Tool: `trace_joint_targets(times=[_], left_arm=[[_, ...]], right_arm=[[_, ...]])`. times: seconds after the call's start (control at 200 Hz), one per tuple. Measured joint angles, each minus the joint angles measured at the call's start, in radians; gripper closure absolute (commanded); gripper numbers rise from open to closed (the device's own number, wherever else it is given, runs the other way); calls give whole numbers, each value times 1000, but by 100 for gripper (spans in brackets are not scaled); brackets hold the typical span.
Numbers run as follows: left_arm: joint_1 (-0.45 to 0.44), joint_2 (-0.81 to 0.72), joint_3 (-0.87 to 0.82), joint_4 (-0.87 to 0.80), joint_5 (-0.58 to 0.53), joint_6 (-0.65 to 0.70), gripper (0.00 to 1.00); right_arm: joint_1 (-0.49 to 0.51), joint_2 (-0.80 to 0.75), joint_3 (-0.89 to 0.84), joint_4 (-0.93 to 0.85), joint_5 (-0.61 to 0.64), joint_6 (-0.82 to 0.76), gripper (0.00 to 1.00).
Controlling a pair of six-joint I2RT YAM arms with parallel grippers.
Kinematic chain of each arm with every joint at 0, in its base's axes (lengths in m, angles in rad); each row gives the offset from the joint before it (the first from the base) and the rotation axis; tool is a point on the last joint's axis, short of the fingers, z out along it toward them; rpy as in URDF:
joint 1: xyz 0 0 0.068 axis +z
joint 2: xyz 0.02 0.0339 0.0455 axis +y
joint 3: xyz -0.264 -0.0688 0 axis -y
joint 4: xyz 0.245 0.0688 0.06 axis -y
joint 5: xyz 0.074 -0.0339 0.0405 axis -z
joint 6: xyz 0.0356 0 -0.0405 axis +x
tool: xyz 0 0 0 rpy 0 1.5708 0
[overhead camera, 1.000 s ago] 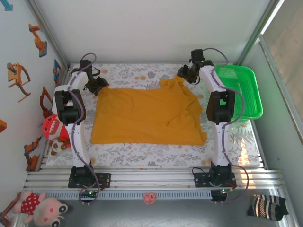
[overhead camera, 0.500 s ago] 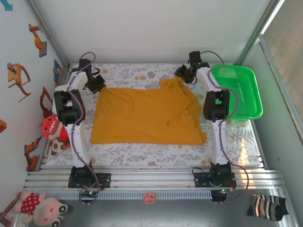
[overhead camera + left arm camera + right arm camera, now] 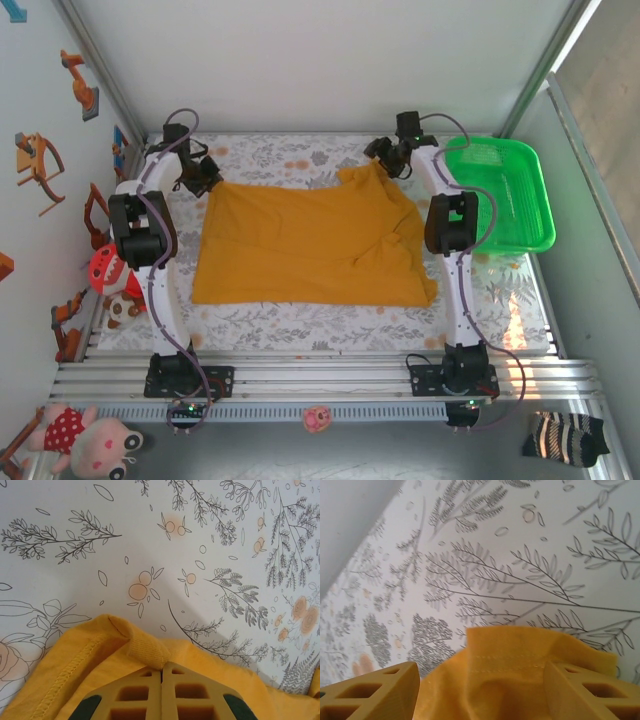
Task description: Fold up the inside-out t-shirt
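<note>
Firstly, left gripper [image 3: 161, 672]: its two fingers are pressed together at the bottom centre of the left wrist view, pinching a rolled fold of the inside-out t-shirt [image 3: 60, 672].
Left gripper from above [image 3: 205, 176]: it is seen at the upper left of the top view, at the shirt's far-left corner.
Fabric at the left fingers: a stitched hem is seen running down to the lower left, and a small roll of cloth is bunched just above the fingertips.
Right gripper [image 3: 480, 690]: its fingers are spread wide, one at the lower left and one at the lower right of the right wrist view, with cloth lying between them.
Right gripper from above [image 3: 386, 160]: it is placed at the upper centre-right, at the shirt's far-right corner.
Fabric at the right fingers: a doubled edge with a line of stitching is shown, raised a little off the surface.
Inside-out t-shirt [image 3: 310, 245]: it is spread across the middle of the top view, mostly flat, with creases gathered toward its right side.
Table [image 3: 300, 152]: it is covered in a pale print of leaves and orange fruit, visible around the shirt on all sides.
Green basket [image 3: 490, 141]: it is set at the upper right, beside the right arm and apart from the shirt.
Red plush toy [image 3: 112, 275]: it is seen at the left edge, outside the left arm.
</note>
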Motion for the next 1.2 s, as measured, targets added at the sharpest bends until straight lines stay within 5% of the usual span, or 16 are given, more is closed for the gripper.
trace_joint_targets(times=[0.165,0.27,0.586,1.016,1.197], left_arm=[[4,-2,0,3,6,0,100],[6,-2,0,3,10,0,100],[32,-2,0,3,27,0,100],[49,-51,-55,84,99,-52,100],[50,-72,-65,118,128,-77,100]], right_arm=[[-1,40,17,53,-29,64,71],[-5,60,17,60,-45,86,100],[-65,21,-45,116,-117,100,100],[-114,-405,-359,267,-189,84,100],[-112,-466,-479,319,-193,68,100]])
